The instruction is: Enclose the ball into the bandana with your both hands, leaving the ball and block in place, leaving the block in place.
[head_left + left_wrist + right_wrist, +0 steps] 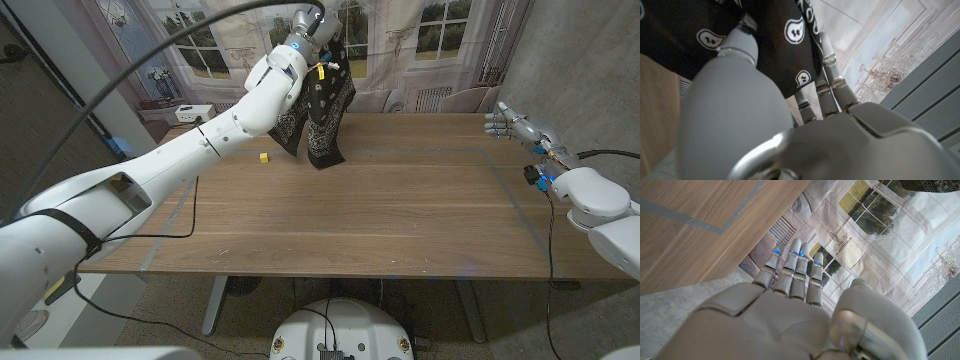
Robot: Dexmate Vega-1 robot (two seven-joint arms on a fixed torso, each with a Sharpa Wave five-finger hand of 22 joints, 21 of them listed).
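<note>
Daylight shows through a printed backdrop of tall windows that hangs behind the wooden table, with a grey wall to the robot's right and a dark cable arcing overhead. Going from the left, a small white device sits at the table's far left corner, and a black cable trails across the near left part of the top. The left arm reaches up and across to the far side, where the left hand grips the black bandana at its top and holds it raised, the cloth hanging down with its lower edge at or just above the wood; the left wrist view shows the fingers closed against the patterned fabric. A small yellow block lies on the table just beside the hanging cloth, on its left. The ball cannot be made out. Faint tape lines mark the tabletop toward the right. Over the far right edge, the right hand hovers with fingers extended and apart, holding nothing.
</note>
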